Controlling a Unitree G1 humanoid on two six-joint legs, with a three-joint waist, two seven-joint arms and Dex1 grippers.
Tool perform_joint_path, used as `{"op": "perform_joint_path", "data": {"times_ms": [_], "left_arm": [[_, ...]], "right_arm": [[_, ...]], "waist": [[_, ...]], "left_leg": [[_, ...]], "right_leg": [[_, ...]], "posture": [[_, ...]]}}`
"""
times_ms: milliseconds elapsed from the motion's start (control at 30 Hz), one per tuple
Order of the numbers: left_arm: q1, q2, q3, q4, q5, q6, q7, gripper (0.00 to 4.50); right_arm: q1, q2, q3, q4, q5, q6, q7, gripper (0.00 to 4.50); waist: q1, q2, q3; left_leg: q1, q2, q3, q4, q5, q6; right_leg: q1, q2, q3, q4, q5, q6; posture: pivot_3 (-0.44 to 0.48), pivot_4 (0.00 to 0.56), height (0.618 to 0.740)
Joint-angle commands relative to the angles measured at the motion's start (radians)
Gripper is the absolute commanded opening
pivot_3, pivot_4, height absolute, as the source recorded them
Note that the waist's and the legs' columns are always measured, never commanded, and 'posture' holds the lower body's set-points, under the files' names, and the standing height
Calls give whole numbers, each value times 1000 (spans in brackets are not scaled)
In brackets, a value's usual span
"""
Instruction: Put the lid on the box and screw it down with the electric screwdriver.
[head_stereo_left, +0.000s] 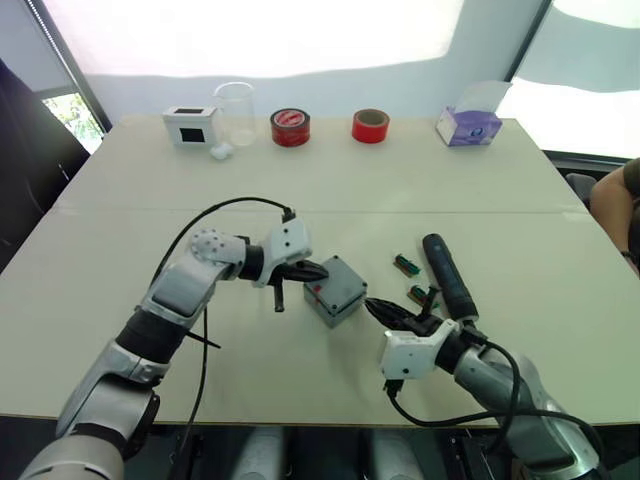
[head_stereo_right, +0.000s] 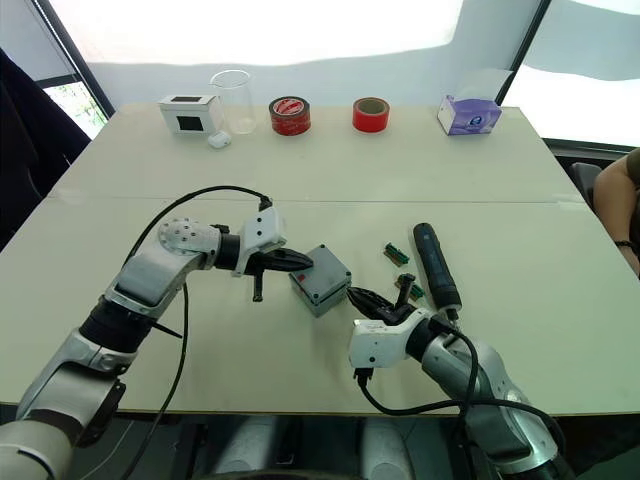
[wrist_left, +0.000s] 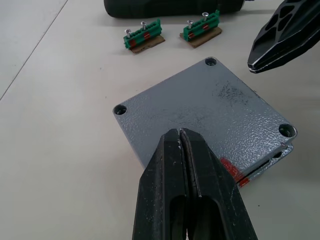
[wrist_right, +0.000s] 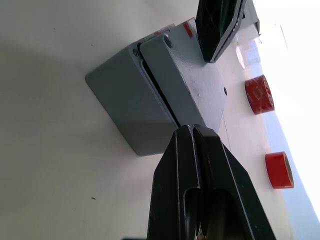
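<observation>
I see the lid on the box; both end effectors, left and right, pinched together at its edges.

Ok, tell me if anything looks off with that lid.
The lid is not seated flush: a dark gap shows between it and the box, and it sits slightly offset. Its corner holes look empty, no screws in.
</observation>
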Motion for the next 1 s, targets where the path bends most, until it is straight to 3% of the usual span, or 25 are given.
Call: {"op": "perform_joint_path", "data": {"times_ms": [33,467,667,900,1000], "left_arm": [[0,4,6,-4,-4,26,-11,0],[-76,11,64,-70,-131,187,-60,0],[-113,-5,102,-15,-144,201,-30,0],[-149,-37,111,186,-52,70,64,0],[-124,-31,89,190,-34,43,38,0]], "right_arm": [[-1,-5,-11,-15,19,-19,-7,44],[6,-2,-13,3,166,46,86,44],[0,0,-16,5,193,70,90,44],[-18,6,-23,-10,244,130,105,44],[-9,8,-25,-10,251,144,97,44]], "waist": [[0,0,0],[0,0,1],[2,-1,2],[1,-1,2],[0,-1,2]], "left_leg": [[0,0,0,0,0,0],[-2,0,0,0,0,0],[-2,0,0,0,0,0],[-2,0,0,0,0,0],[-2,0,0,0,0,0]], "right_leg": [[0,0,0,0,0,0],[-2,0,0,0,0,0],[-2,0,0,0,0,0],[-2,0,0,0,0,0],[-3,0,0,0,0,0]], "posture": [[0,150,740],[0,150,740],[0,150,740],[0,150,740],[0,150,740]]}}
